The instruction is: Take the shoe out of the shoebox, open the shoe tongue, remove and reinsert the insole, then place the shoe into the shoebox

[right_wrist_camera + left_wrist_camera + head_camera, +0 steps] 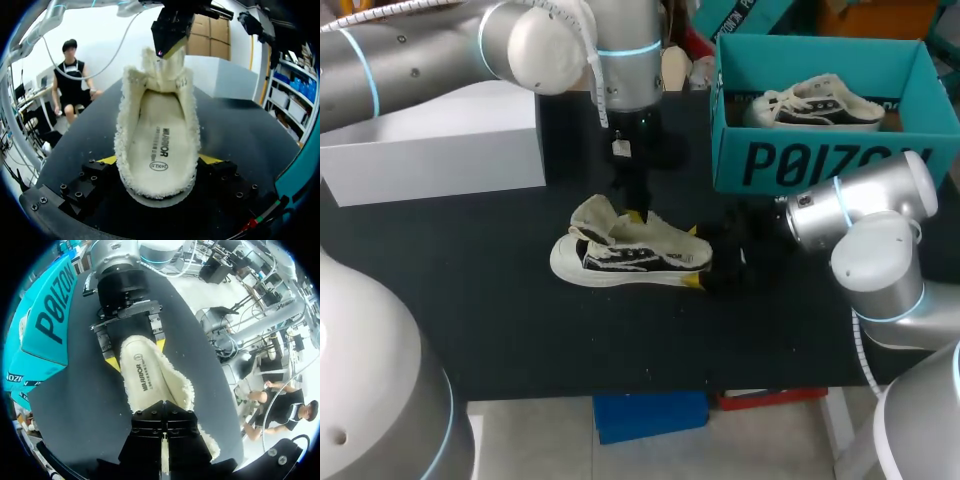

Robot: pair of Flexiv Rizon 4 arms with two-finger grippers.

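While the shoe [625, 258] lies on its sole near the middle of the black table [500, 320], toe to the left and heel to the right, it is outside the teal shoebox [820, 165], which stands apart from it at the far right. The left gripper [636, 212] hangs down from the far side over the shoe's middle, its fingers pressed together on the shoe tongue [157, 67], which stands up clear of the opening. The right gripper [692, 257] comes in low from the right, its yellow tips against the two sides of the heel, clamping the shoe. Below the raised tongue the pale insole [160, 135] shows, lying flat inside the fleecy lining. A second shoe [815, 105] rests in the shoebox, and a white box [440, 145] sits at the far left
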